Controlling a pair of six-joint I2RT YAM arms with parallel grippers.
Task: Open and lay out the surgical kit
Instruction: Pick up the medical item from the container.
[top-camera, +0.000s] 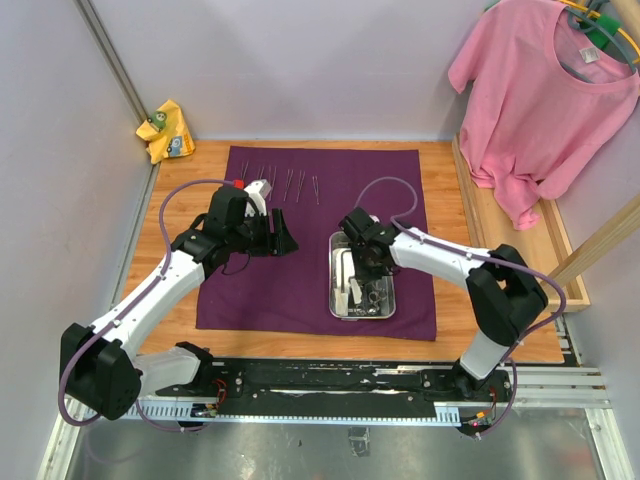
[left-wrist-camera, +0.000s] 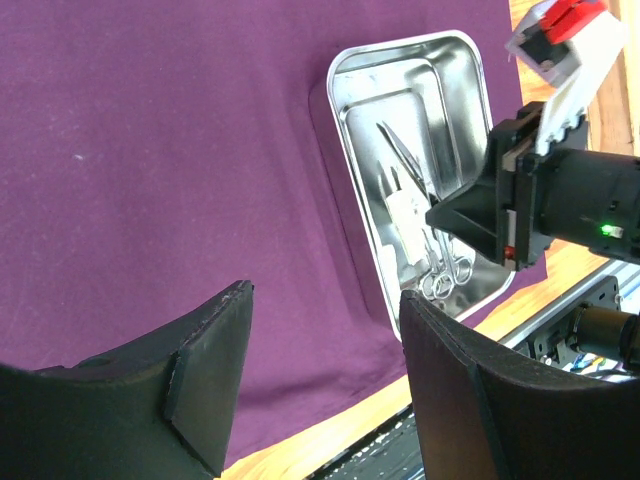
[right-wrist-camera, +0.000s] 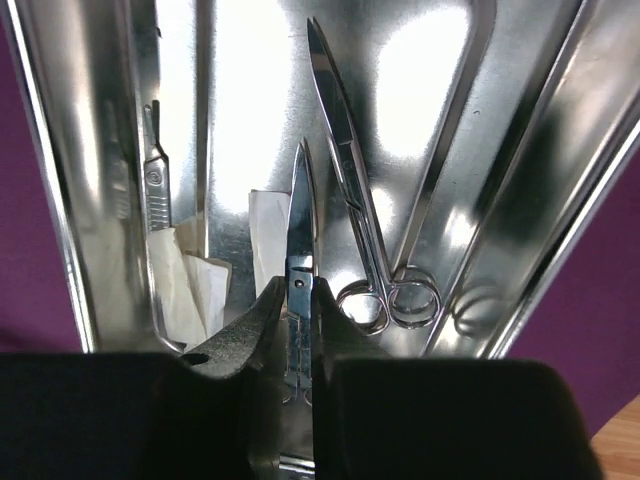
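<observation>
The dark purple cloth (top-camera: 290, 290) lies spread flat on the wooden table. On its right half sits the steel tray (top-camera: 333, 275), holding scissors (right-wrist-camera: 350, 190), white gauze (right-wrist-camera: 195, 280) and a slim metal handle (right-wrist-camera: 152, 175). My right gripper (right-wrist-camera: 299, 290) reaches down into the tray and is shut on a second pair of scissors (right-wrist-camera: 301, 200) at its pivot, blades pointing away. Several slim instruments (top-camera: 290, 182) lie in a row along the cloth's far edge. My left gripper (left-wrist-camera: 325, 300) hovers open over the cloth left of the tray (left-wrist-camera: 350, 90), with nothing between its fingers.
A yellow rag (top-camera: 167, 130) lies at the back left corner. A pink T-shirt (top-camera: 545, 100) hangs at the back right, above a raised wooden side ledge (top-camera: 500, 230). The arms' base rail (top-camera: 330, 385) runs along the near edge.
</observation>
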